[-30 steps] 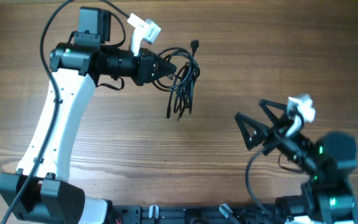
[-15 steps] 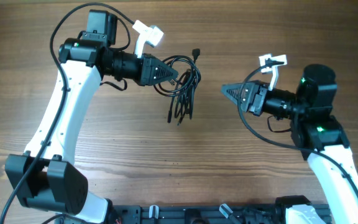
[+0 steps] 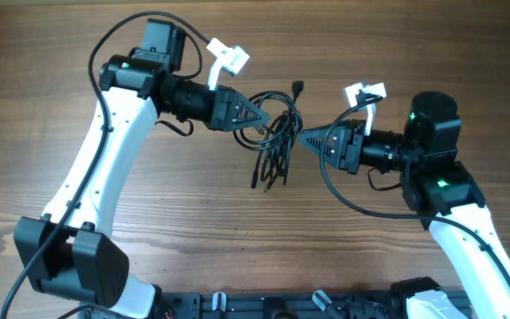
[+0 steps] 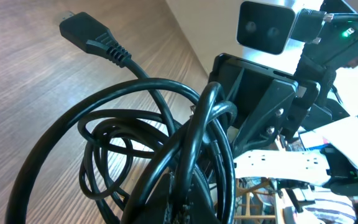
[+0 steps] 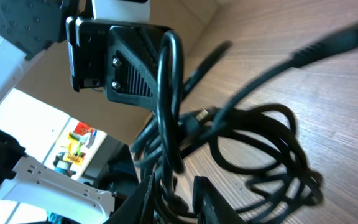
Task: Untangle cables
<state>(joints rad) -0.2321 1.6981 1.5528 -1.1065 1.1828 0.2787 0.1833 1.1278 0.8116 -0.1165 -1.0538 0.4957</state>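
Untangling, early stage. The left hand [image 3: 262,113] is fully closed on the cables [image 3: 274,142] and holds the bundle lifted over the middle of the surface [image 3: 193,213], with loops bunched at its tips and several loose ends hanging down toward the wood. One plug [image 3: 298,87] sticks out above the knot. The right hand [image 3: 305,139] meets the bundle from the opposite side, its tips at the edge of the loops. In the right wrist view its fingers [image 5: 205,190] stand only slightly apart with a strand running between them. That gap looks wider than the strand, so no firm pinch is evident. The step in hand appears to be taking a second hold. The knot itself looks untouched, with the loops crossing one another closely. The next move probably calls for closing the right hand on a single strand, not several, then drawing it sideways away from the left hand, slowly enough that the loops slide free and do not tighten.
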